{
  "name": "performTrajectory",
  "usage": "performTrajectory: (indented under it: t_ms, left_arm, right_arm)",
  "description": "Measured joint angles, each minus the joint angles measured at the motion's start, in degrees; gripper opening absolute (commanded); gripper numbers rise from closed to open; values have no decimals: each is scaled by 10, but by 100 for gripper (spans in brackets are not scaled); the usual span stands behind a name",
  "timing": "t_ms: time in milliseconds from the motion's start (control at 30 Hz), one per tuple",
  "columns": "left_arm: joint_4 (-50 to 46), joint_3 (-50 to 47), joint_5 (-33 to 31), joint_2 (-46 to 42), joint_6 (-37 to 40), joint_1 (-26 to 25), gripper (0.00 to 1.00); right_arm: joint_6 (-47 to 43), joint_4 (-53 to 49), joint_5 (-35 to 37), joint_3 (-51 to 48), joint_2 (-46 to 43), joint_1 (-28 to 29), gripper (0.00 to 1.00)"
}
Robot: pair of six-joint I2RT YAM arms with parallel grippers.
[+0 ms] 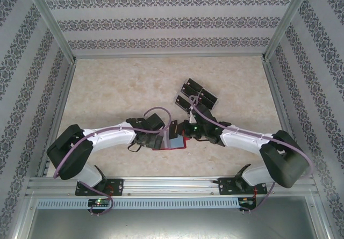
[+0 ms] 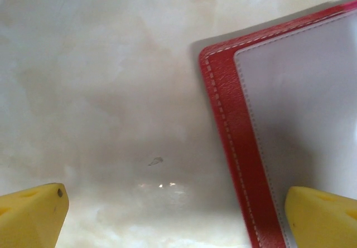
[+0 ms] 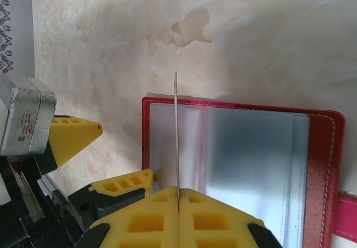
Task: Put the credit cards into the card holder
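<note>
left arm (image 1: 113, 137) and right arm (image 1: 242, 138): white shells, black joints, bulky black elbow blocks. a purple cable (image 1: 159, 109) runs along each, looping behind the hand. left fingers (image 2: 30, 212) plain yellow with one small dark hole; right fingers (image 3: 150, 225) yellow with square moulded pockets.

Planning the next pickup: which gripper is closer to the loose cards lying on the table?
Right. The right gripper, shut on a card above the open card holder, sits just short of the loose cards. The left gripper, open astride the holder's edge, is farther from them.
</note>
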Motion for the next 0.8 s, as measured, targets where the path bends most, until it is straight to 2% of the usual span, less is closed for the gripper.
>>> performTrajectory:
  t_ms: [400,800]
  left_arm:
    - [0,-10,-6,0,-21,0,100]
    - [3,-12,-6,0,-26,0,100]
  right_arm:
    - [4,65,-12,-18,48,7,0]
    - [14,110,-23,-58,52,7,0]
